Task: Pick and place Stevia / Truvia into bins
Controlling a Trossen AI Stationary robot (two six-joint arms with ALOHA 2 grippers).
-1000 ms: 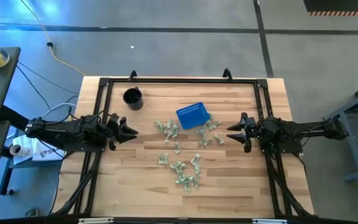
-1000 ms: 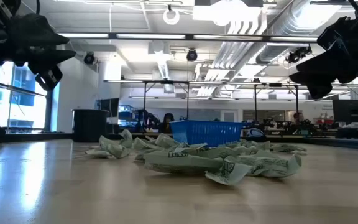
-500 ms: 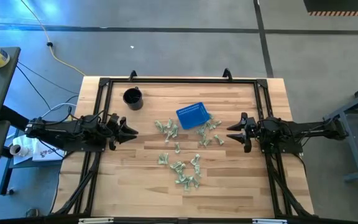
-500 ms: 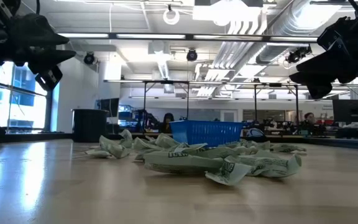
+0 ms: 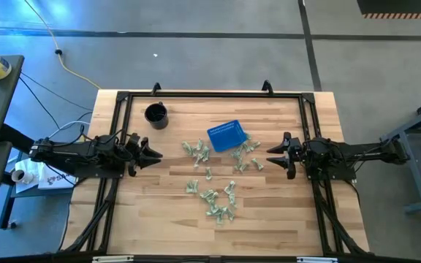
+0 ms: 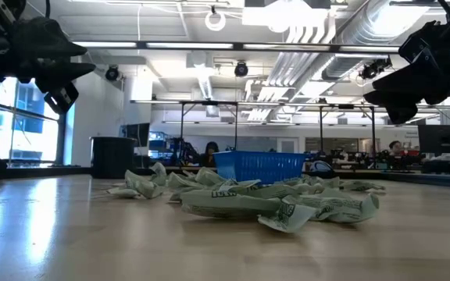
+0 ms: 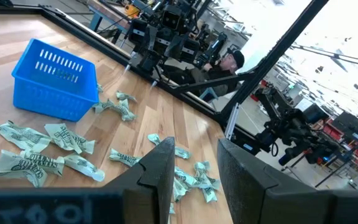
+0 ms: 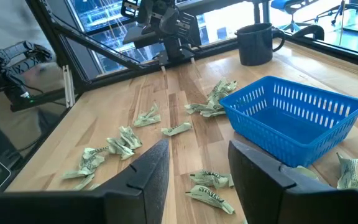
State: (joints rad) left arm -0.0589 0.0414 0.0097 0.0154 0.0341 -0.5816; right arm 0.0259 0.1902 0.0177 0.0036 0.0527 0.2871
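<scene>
Tabletop (image 5: 152,219) bare wood. I read the left hand (image 5: 154,153) at its left side, right hand (image 5: 273,158) opposite, both raised, fingers apart, empty. Blue basket (image 5: 225,136) sits between them, toward the far edge. Crumpled Stevia packets (image 5: 221,203) lie scattered around and before it. Black cup (image 5: 156,115) stands apart.

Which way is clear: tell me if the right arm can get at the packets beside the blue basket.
Probably yes. The right end effector hangs open above the table, empty, with nothing between it and the nearest packets beside the blue basket.
</scene>
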